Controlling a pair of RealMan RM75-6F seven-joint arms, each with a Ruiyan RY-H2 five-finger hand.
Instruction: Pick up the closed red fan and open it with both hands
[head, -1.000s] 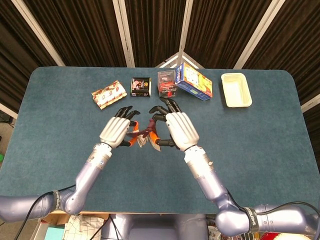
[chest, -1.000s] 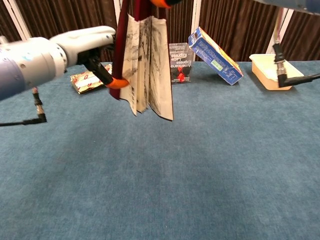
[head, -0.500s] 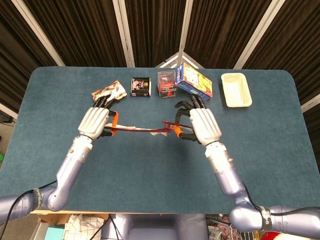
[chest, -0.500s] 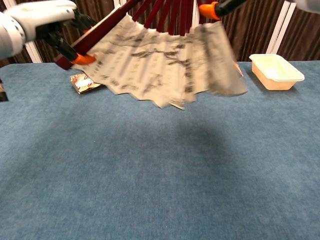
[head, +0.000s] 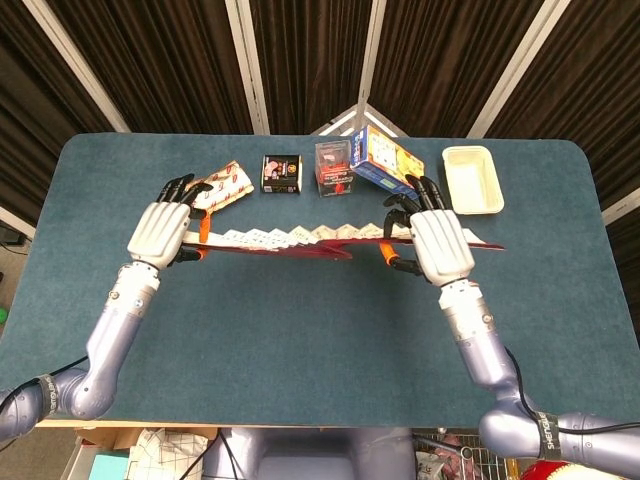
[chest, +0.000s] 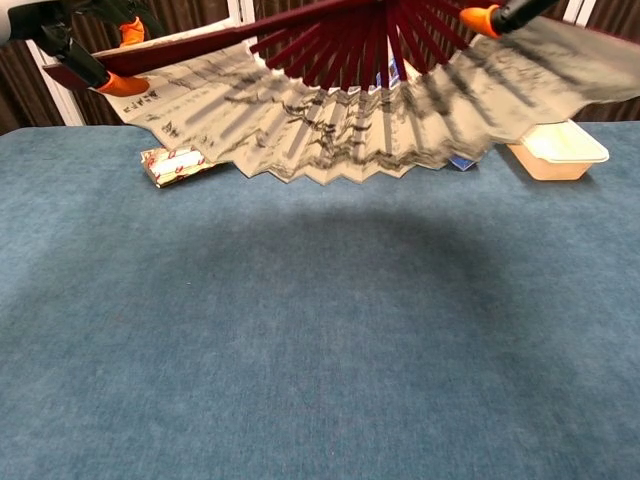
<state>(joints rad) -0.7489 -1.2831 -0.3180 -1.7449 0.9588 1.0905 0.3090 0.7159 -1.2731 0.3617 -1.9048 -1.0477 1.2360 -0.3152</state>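
The red fan (head: 320, 240) is hanging above the middle of the table (head: 300, 340), spread wide between the two hands and clear of the cloth. The left hand (head: 165, 232) is grasping the left end rib, its orange-tipped fingers (chest: 122, 86) closing around the dark red guard stick; the right hand (head: 440, 245) is grasping the fan towards its right end, with a short length of rib projecting past it to the right. In the chest view the paper leaf (chest: 340, 140) is showing as an arc of pleats with dark ink markings, the red ribs converging at the top middle, which suggests the pivot is being held uppermost so the leaf falls open downward under its own weight. The two hands are standing well apart and roughly level, a placement that appears intended to keep the folds in tension. In judgement the opening is at or very near completion; the remaining risk is over-pulling and tearing the paper. Along the far edge are lying a foil packet (head: 218, 187) just beyond the left hand, a small dark box (head: 281, 172), a clear box (head: 334, 164), a blue carton (head: 392, 163) leaning on it, and a cream tray (head: 472, 180) at far right, all apart from the fan.
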